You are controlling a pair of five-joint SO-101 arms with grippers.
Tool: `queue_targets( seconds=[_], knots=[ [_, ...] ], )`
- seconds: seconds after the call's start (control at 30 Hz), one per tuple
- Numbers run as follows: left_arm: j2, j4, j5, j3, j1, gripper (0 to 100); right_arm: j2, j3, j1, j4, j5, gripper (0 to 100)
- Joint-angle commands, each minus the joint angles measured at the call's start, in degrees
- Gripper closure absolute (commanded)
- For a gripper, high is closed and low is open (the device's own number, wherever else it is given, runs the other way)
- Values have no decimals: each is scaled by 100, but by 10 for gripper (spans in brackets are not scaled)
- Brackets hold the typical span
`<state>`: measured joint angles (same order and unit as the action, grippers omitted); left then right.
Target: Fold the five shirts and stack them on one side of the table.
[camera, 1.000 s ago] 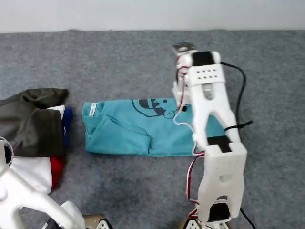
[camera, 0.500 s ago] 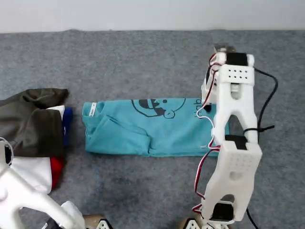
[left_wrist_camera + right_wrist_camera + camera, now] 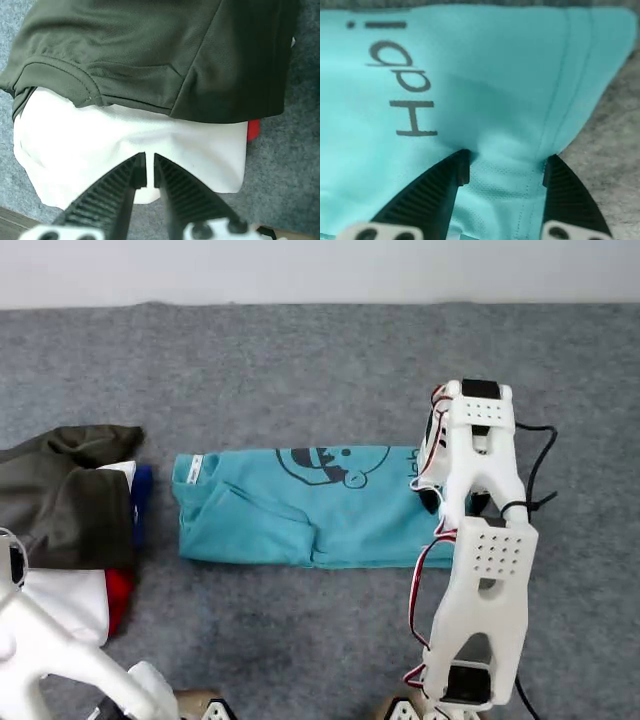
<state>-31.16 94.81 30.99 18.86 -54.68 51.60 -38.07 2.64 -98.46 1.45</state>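
Four shirts lay piled at one side of the grey table (image 3: pixel 300 360): a dark olive shirt (image 3: pixel 65 490) on top and a white shirt (image 3: pixel 65 602) under it, with a red shirt (image 3: pixel 118 590) and a blue shirt (image 3: pixel 143 495) showing at the edges. The left tool (image 3: pixel 150 161) hung just above the white shirt, its fingers all but closed on nothing. A teal shirt (image 3: pixel 300 508), folded into a long strip, lay mid-table. The right tool (image 3: pixel 505 167) sat on its end farthest from the pile, fingers spread wide, with cloth bunched between the tips.
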Motion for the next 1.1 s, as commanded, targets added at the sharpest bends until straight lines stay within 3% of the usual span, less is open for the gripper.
queue_targets(
  seconds=[0.0,0.17,0.37,0.53,0.8,1.07],
  knots=[
    [-141,-114,97,-22,-35,963,215,35,-110,4,79,795],
    [-141,-132,97,-22,-35,963,251,-18,-251,-154,466,991],
    [-158,-97,97,-22,281,964,242,-343,-127,-426,624,989],
    [-176,-88,79,-57,589,964,-171,-404,286,-435,1670,989],
    [-176,-88,79,-31,563,964,-831,-440,1578,-418,3464,989],
    [-176,-88,79,-31,580,964,-822,-853,2413,-321,4167,989]
  ],
)
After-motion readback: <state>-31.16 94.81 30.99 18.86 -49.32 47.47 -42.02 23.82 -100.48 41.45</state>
